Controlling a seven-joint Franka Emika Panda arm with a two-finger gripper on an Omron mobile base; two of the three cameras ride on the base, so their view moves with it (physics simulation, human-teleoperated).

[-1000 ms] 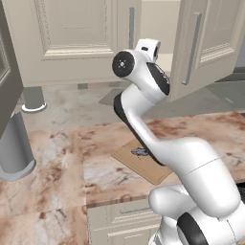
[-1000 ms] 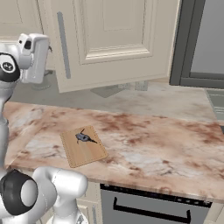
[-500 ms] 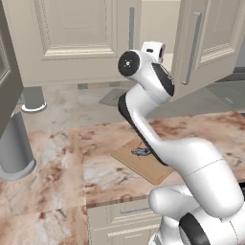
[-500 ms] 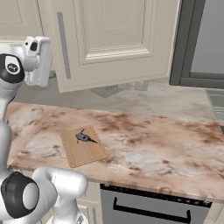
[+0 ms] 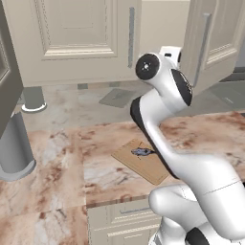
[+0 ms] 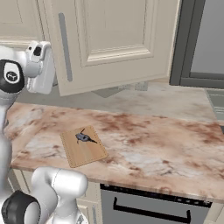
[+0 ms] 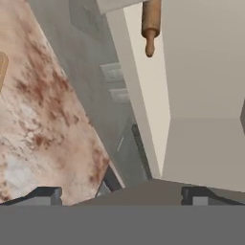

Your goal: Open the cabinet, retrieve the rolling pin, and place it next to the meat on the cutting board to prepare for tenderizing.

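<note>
The cabinet (image 5: 81,38) has its right door (image 5: 213,38) swung open, and the same door (image 6: 118,39) faces the right base view. The rolling pin (image 7: 150,21), slim brown wood, lies inside the pale cabinet interior (image 7: 206,62), far ahead of my gripper (image 7: 122,197). The jaws are open with nothing between the fingertips (image 7: 45,195). My white hand (image 6: 42,70) is raised beside the open door's edge. On the counter, the tan cutting board (image 5: 143,161) (image 6: 83,146) carries the small grey-blue meat (image 5: 142,152) (image 6: 85,138).
A grey patch shows on the backsplash behind the marbled counter (image 6: 157,148). A grey cylinder (image 5: 14,148) stands at the left. A dark tall unit (image 6: 199,43) borders the right, with a dark-handled front (image 6: 148,205) under the counter.
The hand has swung to the right, closer to the open cabinet. The jaws stayed open; the board and the meat have not moved.
</note>
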